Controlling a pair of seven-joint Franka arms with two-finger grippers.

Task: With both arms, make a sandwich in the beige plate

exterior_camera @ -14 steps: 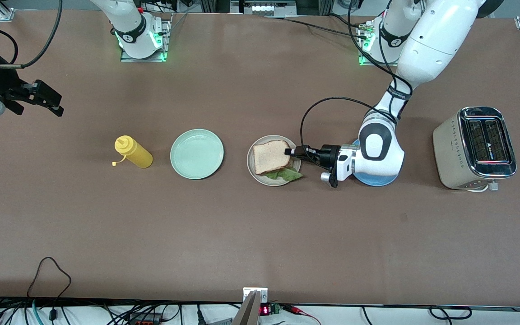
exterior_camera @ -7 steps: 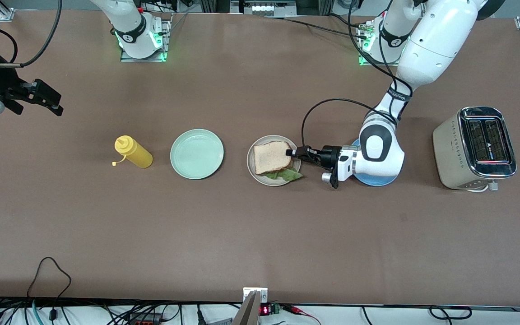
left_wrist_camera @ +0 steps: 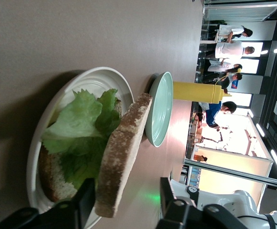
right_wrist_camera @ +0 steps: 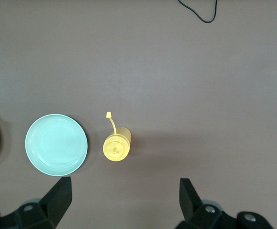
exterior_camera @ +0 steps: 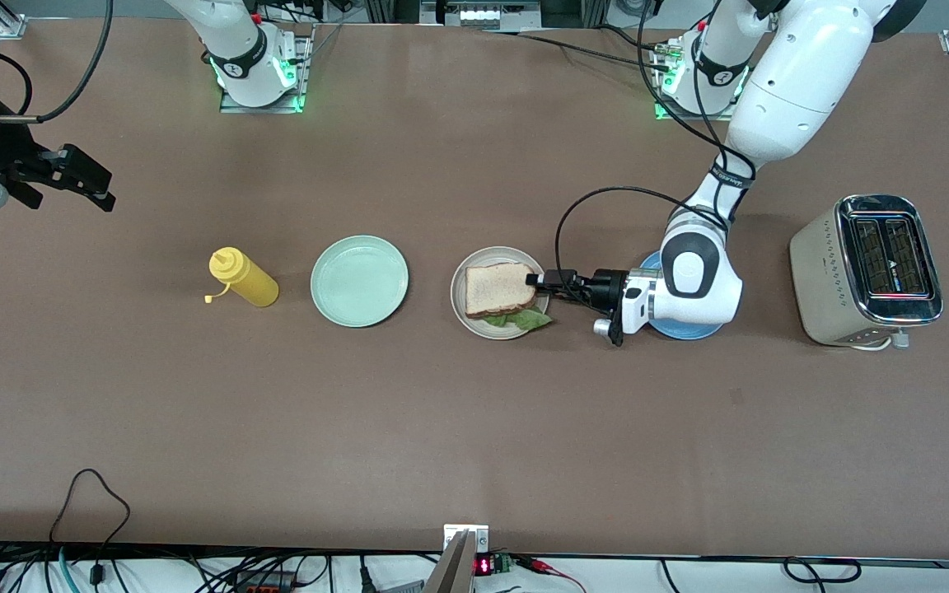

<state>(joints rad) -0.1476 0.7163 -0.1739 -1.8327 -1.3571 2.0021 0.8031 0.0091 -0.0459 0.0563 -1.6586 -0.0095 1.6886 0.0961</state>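
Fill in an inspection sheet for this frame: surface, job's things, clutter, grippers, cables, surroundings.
Surface: brown table, no spills seen.
Job's things: sandwich on the beige plate; top bread slice tilted over the lettuce.
Clutter: mint-green plate, yellow squeeze bottle, blue plate under the left arm, toaster at the left arm's end.
Grippers: left gripper at the plate's edge, jaws apart either side of the slice's edge; right gripper waits, jaws open, above the bottle.
Cables: black loop on the table's near edge.
Surroundings: people visible in the left wrist view.
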